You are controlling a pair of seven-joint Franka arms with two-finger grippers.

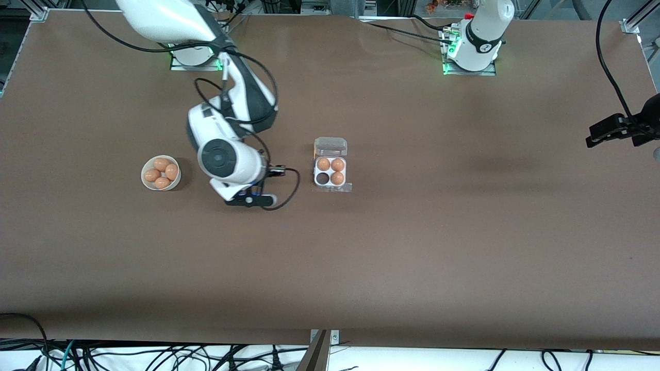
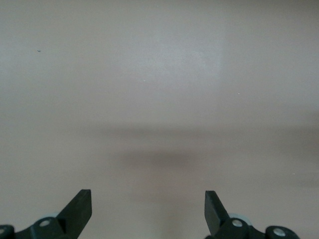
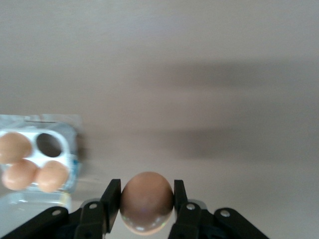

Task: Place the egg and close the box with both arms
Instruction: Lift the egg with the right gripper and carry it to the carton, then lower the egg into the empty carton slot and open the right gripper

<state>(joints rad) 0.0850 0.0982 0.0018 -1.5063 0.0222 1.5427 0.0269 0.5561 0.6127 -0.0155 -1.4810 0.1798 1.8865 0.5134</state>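
A: What does the front view give you?

B: The brown tabletop (image 1: pixel 412 247), with the box (image 1: pixel 331 171) near its middle, its clear lid (image 1: pixel 330 147) folded back toward the robots' bases. Three eggs sit in the white tray; the one vacant cell (image 1: pixel 323 178), dark, is on the side nearer the camera, toward the right arm's end. A round white bowl (image 1: pixel 161 172) with four more eggs stands well apart from the box, toward the right arm's end of the tabletop.

A: And the right tool?

B: The right tool (image 1: pixel 251 200) hangs over bare tabletop between bowl and box. From the front view the wrist housing covers it, so you cannot see whether it carries anything.

A: Does its own camera settle that?

B: Yes. In the right wrist view the two black fingers (image 3: pixel 110 199) are clamped on the sides of the egg (image 3: pixel 146 201), which fills the gap between them. The box shows off to one side there too, apart from the egg, its three eggs and dark vacant cell plain.

A: The left arm?

B: It waits. The front view shows the left tool (image 1: pixel 611 130) as a dark shape at the left arm's end of the tabletop, its fingers unclear. The left wrist view shows the left tool with both fingertips (image 2: pixel 79 206) spread wide, nothing between them, and only bare tabletop below.
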